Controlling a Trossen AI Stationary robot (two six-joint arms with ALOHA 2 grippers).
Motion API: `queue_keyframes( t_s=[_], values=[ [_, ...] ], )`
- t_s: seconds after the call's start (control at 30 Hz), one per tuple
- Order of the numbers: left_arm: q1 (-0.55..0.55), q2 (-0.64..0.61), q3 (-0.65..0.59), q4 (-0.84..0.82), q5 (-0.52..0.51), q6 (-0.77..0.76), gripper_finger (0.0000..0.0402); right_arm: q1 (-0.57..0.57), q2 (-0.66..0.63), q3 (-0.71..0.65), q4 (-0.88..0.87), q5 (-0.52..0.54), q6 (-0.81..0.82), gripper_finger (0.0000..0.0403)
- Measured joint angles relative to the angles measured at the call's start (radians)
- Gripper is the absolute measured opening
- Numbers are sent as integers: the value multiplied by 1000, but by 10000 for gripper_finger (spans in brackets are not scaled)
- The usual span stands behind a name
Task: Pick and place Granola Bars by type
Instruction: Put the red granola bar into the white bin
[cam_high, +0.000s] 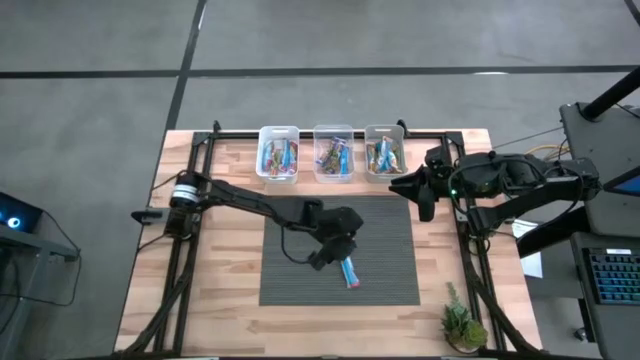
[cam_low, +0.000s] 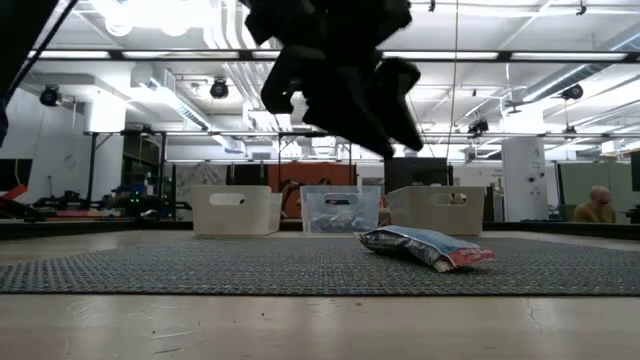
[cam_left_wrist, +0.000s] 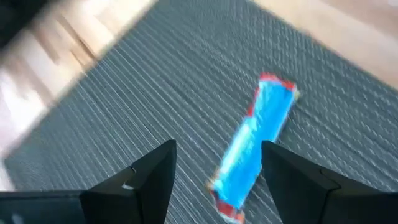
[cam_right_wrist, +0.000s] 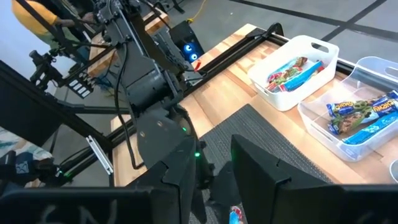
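- The left gripper (cam_high: 338, 255) hangs over the grey mat (cam_high: 290, 280), a little above the weave, with its jaws spread wide and nothing between them.
- One granola bar (cam_left_wrist: 252, 146), blue foil with red crimped ends, lies flat on the mat, just ahead of the open fingers (cam_left_wrist: 152, 180) in the left wrist view. From overhead it sits near the middle of the mat, angled, right beside the gripper.
- The other bars are already in the three bins at the far edge of the table: a white bin (cam_high: 278, 153), a clear bin (cam_high: 333, 153) and another white bin (cam_high: 384, 150).
- The step in hand looks like the pick. To do it well, I would line the fingers up across the bar's narrow width, not along its length, and centre them at its middle so it does not swing.
- Come down until the tips nearly touch the mat, since the wrapper is low and slippery, then close gently.
- Match the red-and-blue wrapper to the bin with the same print before carrying it.
- The right gripper (cam_high: 418, 190) waits near the table's far right corner, fingers apart and empty.
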Motion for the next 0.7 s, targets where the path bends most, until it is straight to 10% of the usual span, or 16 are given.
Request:
queue_keyframes(
  t_s=[0.7],
  values=[
    [-7, 198, 277, -353, 0, 252, 214, 0, 0, -2, -13, -1, 0, 96]
  ],
)
